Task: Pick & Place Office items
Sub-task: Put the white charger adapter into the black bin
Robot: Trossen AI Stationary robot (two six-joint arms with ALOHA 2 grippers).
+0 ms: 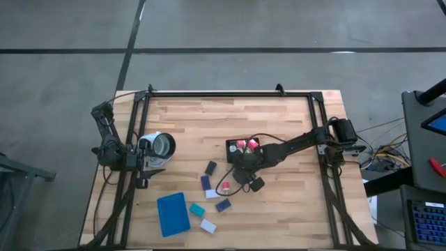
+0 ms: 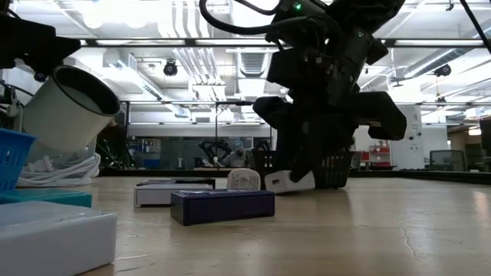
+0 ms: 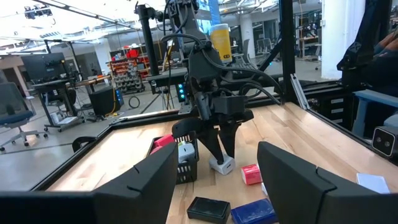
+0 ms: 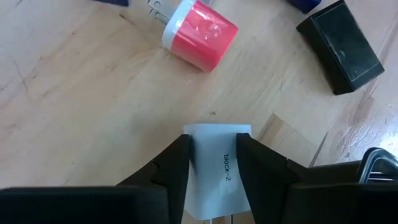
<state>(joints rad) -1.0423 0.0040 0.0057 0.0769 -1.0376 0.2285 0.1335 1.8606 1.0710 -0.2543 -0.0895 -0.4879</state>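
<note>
My right gripper point(image 4: 211, 163) is shut on a white block marked "block-2" point(image 4: 213, 171). It stands just in front of the black mesh basket point(image 1: 242, 148), which holds pink and red pieces. The same block point(image 3: 221, 165) shows under the dark fingers in the left wrist view. A red-and-white plug-like piece point(image 4: 199, 31) and a black block point(image 4: 345, 43) lie flat on the wood beside it. Navy blocks point(image 1: 210, 167) point(image 1: 223, 205), a teal block point(image 1: 197, 209) and a white one point(image 1: 208, 225) lie farther left. My left gripper point(image 3: 216, 155) waits open at the table's left edge. My right gripper pinches the white block between its two fingers, one on each long side face point(image 4: 194, 155). The fingers come from above, pointing down. The block point(image 2: 291, 182) sits tilted below them, low over the table by the basket. Whether its lower end touches the wood, I cannot tell.
A blue rectangular tray point(image 1: 173, 213) lies near the front left. A white cup-like cylinder point(image 1: 159, 145) sits by the left arm. A black frame point(image 1: 230, 93) runs round the table. Bare wood lies along the far side and to the right front.
</note>
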